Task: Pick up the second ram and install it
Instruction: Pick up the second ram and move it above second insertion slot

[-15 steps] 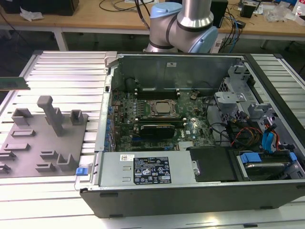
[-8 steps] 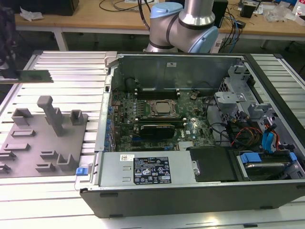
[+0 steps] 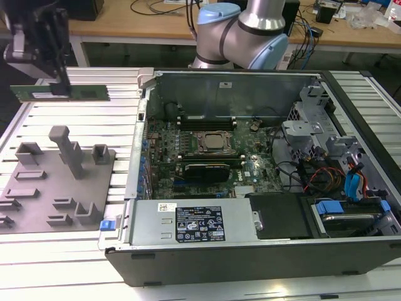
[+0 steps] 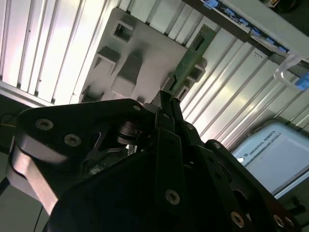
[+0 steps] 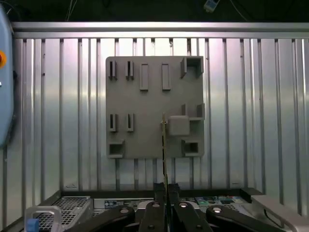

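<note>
claw [image 3: 60, 86] clamped shut on second ram [image 3: 88, 95], mid-stick. stick level, high above grey fixture [image 3: 37, 188] on bench [image 3: 116, 135], exterior view's left, well apart from open case [image 3: 225, 88]. best: firm grip, no tilt.

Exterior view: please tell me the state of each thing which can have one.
Thin dark green circuit-board stick, held in the air above the grey slotted plate.
Black gripper, jaws shut on the stick.
Black computer case, lying open, motherboard exposed.
</note>
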Robot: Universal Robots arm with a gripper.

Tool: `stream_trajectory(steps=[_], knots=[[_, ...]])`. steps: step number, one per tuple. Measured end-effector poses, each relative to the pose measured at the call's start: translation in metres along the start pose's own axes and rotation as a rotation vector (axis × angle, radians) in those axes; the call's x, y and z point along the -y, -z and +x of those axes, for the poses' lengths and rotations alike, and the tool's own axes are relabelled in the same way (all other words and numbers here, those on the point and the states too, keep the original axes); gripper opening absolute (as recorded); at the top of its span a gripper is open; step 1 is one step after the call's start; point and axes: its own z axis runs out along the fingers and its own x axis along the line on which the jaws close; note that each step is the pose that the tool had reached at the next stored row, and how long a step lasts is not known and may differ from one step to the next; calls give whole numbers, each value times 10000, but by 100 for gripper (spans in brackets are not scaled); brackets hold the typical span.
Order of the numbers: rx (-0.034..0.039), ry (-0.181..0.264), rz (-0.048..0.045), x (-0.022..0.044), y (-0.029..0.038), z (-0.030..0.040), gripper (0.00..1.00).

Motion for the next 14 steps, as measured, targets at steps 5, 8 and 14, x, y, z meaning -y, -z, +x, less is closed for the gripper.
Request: stream_trajectory(steps=[5, 8, 14], knots=[[-11, -2, -15, 239, -78, -33, 13], [-11, -3, -15, 301, -95, -36, 13], [-11, -2, -16, 427, -125, -43, 13]])
